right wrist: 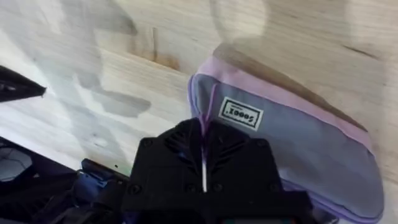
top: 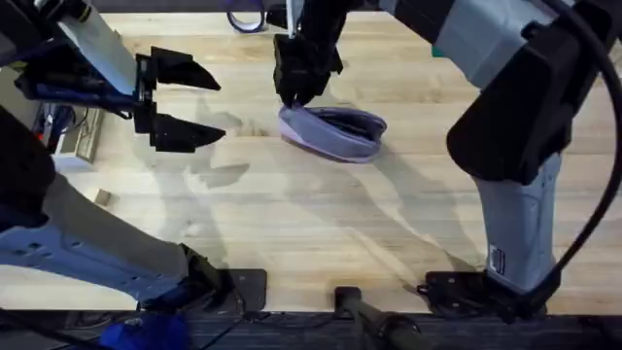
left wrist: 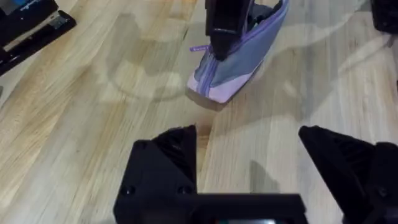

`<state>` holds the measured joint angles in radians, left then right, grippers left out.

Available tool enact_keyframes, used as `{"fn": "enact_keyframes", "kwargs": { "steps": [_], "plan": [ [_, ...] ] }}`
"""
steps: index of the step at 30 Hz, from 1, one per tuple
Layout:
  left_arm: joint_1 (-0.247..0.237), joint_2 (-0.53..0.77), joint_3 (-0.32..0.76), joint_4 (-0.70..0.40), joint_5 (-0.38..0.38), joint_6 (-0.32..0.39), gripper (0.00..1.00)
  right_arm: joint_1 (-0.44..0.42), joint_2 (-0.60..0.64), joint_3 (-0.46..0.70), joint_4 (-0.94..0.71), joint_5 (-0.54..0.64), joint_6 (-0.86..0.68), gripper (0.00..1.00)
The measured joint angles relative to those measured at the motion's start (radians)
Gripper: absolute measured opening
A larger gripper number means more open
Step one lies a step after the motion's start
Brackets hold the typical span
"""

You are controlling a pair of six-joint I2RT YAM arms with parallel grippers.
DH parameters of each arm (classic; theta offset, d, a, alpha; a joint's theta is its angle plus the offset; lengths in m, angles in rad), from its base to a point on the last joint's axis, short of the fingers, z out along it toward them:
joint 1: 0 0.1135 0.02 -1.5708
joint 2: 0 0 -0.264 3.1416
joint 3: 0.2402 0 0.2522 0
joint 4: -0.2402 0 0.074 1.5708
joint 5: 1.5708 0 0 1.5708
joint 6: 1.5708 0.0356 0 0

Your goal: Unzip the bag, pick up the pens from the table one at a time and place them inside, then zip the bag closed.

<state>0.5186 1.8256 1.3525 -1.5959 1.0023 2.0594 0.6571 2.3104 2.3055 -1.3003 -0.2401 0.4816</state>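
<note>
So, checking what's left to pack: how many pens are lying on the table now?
0. No pen lies on the table; any may be hidden inside the bag, at whose end the right pincer sits.

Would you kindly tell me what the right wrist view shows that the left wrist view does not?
Only the right wrist view shows the white label sewn on the bag. Only the left wrist view shows the zipper pull sticking out beside the bag and the left tool standing open. Both share the lavender bag on the table, with the right tool shut at its end.
</note>
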Motion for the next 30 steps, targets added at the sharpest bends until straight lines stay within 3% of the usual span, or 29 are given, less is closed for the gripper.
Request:
{"fn": "enact_keyframes", "kwargs": {
  "steps": [30],
  "plan": [
    [0.000, 0.000, 0.000, 0.003, 0.000, 0.000, 0.995, 0.000, 0.000, 0.025, -0.020, 0.008, -0.007, 0.032]
  ]
}}
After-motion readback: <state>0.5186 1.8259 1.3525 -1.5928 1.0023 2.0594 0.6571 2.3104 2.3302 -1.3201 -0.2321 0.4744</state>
